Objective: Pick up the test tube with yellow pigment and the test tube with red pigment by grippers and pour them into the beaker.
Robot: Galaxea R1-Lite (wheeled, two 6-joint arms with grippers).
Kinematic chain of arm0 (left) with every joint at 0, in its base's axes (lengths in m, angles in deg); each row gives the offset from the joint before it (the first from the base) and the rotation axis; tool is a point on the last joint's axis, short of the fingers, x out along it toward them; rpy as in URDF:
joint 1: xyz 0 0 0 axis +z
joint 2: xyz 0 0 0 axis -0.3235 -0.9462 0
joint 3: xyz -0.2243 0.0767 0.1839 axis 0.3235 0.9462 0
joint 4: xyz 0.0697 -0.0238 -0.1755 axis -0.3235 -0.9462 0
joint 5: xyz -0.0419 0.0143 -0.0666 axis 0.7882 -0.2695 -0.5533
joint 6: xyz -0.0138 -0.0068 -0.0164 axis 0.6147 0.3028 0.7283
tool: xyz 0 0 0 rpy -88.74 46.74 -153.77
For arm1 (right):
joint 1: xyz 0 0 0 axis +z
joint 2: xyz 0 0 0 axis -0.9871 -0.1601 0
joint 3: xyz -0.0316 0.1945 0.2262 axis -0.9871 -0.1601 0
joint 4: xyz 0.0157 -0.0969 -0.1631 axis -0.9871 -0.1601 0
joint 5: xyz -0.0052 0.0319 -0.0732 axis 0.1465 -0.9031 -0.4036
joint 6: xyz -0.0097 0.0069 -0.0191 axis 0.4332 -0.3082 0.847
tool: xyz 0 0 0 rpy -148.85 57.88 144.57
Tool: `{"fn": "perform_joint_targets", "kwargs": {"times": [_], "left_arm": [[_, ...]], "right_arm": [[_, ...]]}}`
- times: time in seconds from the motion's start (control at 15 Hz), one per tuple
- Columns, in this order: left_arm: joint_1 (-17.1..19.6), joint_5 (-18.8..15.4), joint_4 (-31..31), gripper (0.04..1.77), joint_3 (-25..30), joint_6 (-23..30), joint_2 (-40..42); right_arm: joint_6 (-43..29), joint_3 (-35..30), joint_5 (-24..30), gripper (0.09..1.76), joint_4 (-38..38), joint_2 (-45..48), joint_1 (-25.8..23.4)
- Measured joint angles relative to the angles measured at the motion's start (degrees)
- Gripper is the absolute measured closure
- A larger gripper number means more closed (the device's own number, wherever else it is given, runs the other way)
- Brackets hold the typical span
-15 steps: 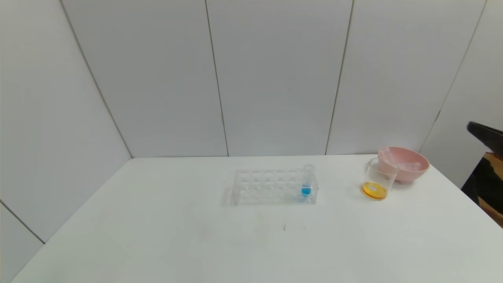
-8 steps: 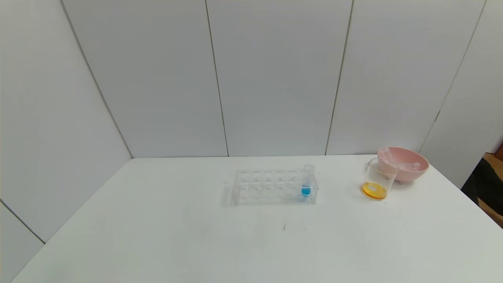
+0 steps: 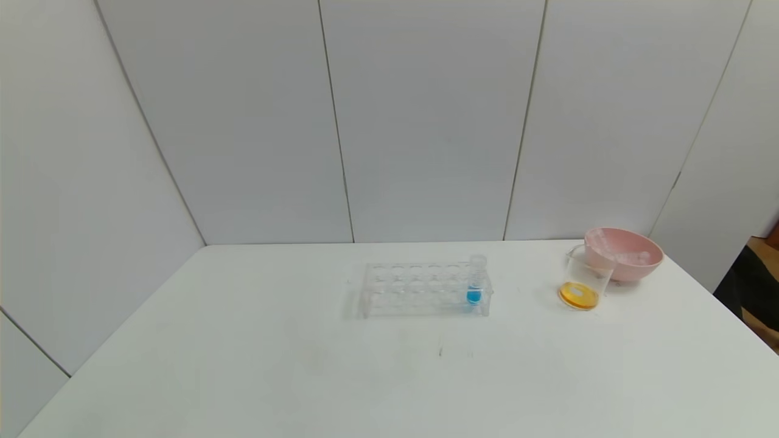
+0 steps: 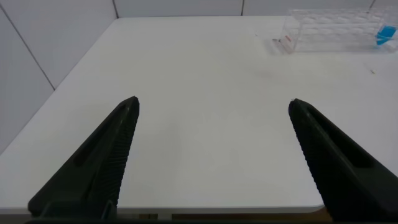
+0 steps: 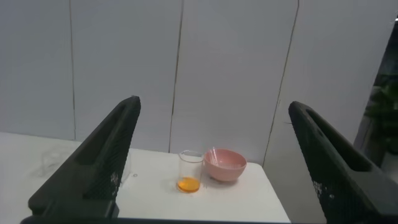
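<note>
The beaker (image 3: 585,281) stands at the right of the head view, just beside the pink bowl (image 3: 624,252), with orange-yellow liquid pooled at its bottom. So the pouring looks done, and clear tubes, seemingly empty, lie in the bowl. Only 1 tube, the blue one (image 3: 475,281), stands in the rack (image 3: 424,290) at the frame's centre on the desk (image 3: 243,365).

Neither arm shows in the head view. The left hand (image 4: 214,155) hangs wide open and empty near the desk's edge; the right hand (image 5: 214,158) is likewise spread and holds nothing, well back from the beaker.

1 second ago a dark arm part showed at the right edge; it is gone now. Nothing seems left but parking.
</note>
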Motion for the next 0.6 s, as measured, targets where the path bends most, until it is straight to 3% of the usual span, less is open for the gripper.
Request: {"fn": "perform_joint_targets", "kwargs": {"times": [0.33,0.6], "left_arm": [[0.0,0.0,0.0,0.09,0.0,0.0,0.0],[0.0,0.0,0.0,0.09,0.0,0.0,0.0]], "right_arm": [[-1.4,-7.2,-4.8,0.15,3.0,7.1,-0.2],[-2.2,-18.9,-4.4,0.14,5.7,8.0,-0.2]]}}
